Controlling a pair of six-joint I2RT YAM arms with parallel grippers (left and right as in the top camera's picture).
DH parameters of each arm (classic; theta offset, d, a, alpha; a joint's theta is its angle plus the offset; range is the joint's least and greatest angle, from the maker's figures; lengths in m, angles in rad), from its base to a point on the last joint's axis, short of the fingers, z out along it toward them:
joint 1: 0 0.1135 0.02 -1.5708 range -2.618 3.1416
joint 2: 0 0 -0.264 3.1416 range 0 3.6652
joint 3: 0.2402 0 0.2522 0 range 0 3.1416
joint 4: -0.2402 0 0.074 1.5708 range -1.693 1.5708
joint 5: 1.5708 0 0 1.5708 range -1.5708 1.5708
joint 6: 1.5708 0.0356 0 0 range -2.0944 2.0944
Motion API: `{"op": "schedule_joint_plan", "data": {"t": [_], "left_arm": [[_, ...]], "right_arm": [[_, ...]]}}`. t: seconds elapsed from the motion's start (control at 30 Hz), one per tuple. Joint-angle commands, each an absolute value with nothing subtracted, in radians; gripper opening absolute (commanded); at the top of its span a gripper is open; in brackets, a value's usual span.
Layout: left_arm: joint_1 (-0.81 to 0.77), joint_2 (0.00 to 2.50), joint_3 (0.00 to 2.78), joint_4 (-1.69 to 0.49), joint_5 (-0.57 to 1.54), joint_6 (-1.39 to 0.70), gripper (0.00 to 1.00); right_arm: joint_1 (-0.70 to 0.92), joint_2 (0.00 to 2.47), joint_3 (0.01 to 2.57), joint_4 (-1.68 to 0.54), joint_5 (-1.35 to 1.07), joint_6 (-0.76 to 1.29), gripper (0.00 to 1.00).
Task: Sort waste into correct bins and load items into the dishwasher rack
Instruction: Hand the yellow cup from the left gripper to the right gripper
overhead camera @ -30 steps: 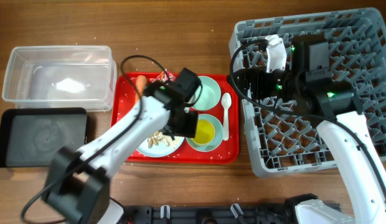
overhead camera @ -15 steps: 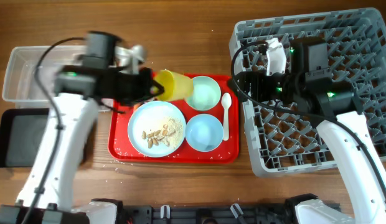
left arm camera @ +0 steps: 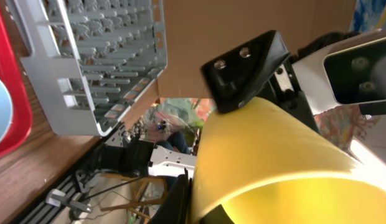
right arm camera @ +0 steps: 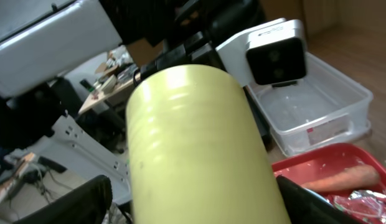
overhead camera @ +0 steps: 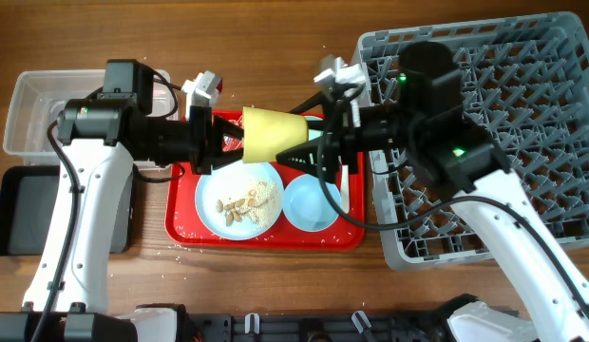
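Observation:
My left gripper (overhead camera: 228,141) is shut on the rim of the small yellow cup (overhead camera: 273,135) and holds it on its side above the red tray; in the left wrist view (left arm camera: 199,205) one finger presses the cup's wall (left arm camera: 274,162). My right gripper (overhead camera: 309,144) is open, its fingers (right arm camera: 87,199) straddling the cup's narrow end (right arm camera: 199,143) without clearly gripping it. The plate (overhead camera: 239,199) holds beige scraps. One mint bowl (overhead camera: 312,202) is in view; the other is mostly hidden. The carrot (right arm camera: 339,177) and wrapper (right arm camera: 367,199) lie on the tray. The tissue is hidden.
The grey rack (overhead camera: 522,114) fills the right side. The clear tub (overhead camera: 28,114) and black tray (overhead camera: 19,204) sit at the left, the red serving tray (overhead camera: 180,223) in the middle. The white spoon (overhead camera: 345,185) lies by the tray's right edge, partly under my right arm.
My left gripper lifted the yellow cup out of the bowl and turned it sideways. My right arm swung left from the rack until its fingers straddle the cup.

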State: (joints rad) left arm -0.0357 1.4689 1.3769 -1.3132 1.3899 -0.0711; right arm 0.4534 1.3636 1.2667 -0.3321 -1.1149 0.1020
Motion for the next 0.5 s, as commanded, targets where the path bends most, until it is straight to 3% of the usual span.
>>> {"op": "schedule_joint_plan", "data": {"t": [0.0,0.07,0.1,0.13,0.17,0.27,0.37,0.47], "left_arm": [[-0.057,1.472,1.379,-1.298,1.424,-0.052,0.04],[-0.054,1.472,1.379,-1.290,1.423,-0.052,0.06],[-0.054,1.472,1.379,-1.282,1.420,-0.052,0.29],[-0.054,1.472,1.379,-1.265,1.419,-0.052,0.75],[-0.054,1.472,1.379,-1.245,1.410,-0.052,1.00],[-0.054,1.472,1.379,-1.198,1.252,-0.052,1.00],[-0.054,1.472,1.379,-1.196,1.056,-0.060,1.00],[-0.054,1.472,1.379,-1.196,1.038,-0.060,1.00]], "right_arm": [[0.479,1.391,1.281,-0.329,-1.131,0.106,0.60],[0.476,1.383,1.281,-0.326,-1.110,0.105,0.49],[0.471,1.376,1.281,-0.329,-1.091,0.105,0.49],[0.457,1.359,1.281,-0.343,-1.053,0.105,0.48],[0.432,1.336,1.281,-0.376,-0.988,0.109,0.48],[0.334,1.260,1.281,-0.529,-0.769,0.116,0.48],[0.212,1.185,1.281,-0.745,-0.320,0.209,0.48],[0.197,1.227,1.281,-0.978,-0.002,0.402,0.48]]}}
